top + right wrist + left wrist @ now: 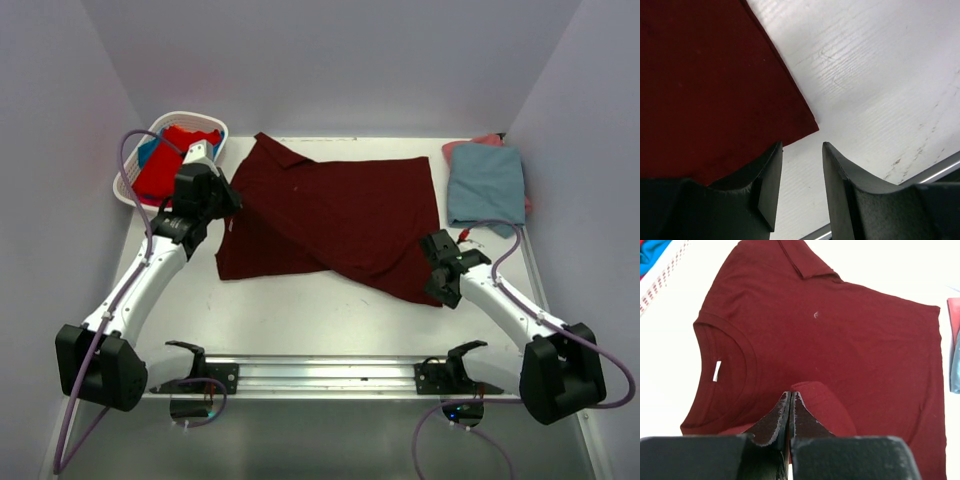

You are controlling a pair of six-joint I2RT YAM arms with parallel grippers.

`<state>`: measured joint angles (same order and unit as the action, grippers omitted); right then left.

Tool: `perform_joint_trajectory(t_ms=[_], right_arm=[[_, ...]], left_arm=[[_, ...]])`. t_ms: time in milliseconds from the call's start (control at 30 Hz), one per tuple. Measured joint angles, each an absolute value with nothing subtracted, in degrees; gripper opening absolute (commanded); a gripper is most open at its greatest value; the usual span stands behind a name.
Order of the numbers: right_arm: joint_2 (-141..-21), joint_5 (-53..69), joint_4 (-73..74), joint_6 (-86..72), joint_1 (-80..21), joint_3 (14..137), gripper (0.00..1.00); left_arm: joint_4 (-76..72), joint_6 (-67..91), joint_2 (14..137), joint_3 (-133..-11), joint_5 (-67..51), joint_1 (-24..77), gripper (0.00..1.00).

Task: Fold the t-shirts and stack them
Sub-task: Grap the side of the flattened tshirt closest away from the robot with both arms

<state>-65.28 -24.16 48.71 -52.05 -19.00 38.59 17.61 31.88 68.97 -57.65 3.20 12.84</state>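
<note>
A dark maroon t-shirt (340, 215) lies spread across the middle of the table, its near edge folded over. My left gripper (228, 205) sits at the shirt's left side, by the collar. In the left wrist view it (791, 395) is shut, pinching a raised fold of the maroon t-shirt (840, 340). My right gripper (445, 295) hovers at the shirt's near right corner. Seen from the right wrist it (802, 145) is open and empty, with the corner of the maroon t-shirt (705, 90) just ahead of the gap between its fingers.
A white slatted basket (130, 185) at the back left holds a red shirt (165, 165) and a blue one (150, 150). A folded grey-blue shirt (487, 185) lies on a salmon pink one (480, 142) at the back right. A metal rail (320, 375) runs along the near edge.
</note>
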Motion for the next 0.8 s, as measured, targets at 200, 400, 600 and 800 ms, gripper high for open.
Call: perform_joint_trajectory(t_ms=[200,400,600,800], right_arm=[[-71.4,-20.2,45.6,-54.3,-19.0,35.6,0.36],[-72.1,-19.4,44.4,-55.4,-19.0,35.0,0.35],[-71.7,-20.6,44.1,-55.7,-19.0,34.7,0.35],[-68.9,-22.8,45.4,-55.5,-19.0,34.7,0.37]], left_arm=[[17.6,31.9,70.3,-57.8,2.7,12.8,0.00],[17.6,31.9,70.3,-57.8,2.7,12.8,0.00],[17.7,31.9,70.3,-57.8,2.7,12.8,0.00],[17.9,31.8,70.3,-57.8,2.7,12.8,0.00]])
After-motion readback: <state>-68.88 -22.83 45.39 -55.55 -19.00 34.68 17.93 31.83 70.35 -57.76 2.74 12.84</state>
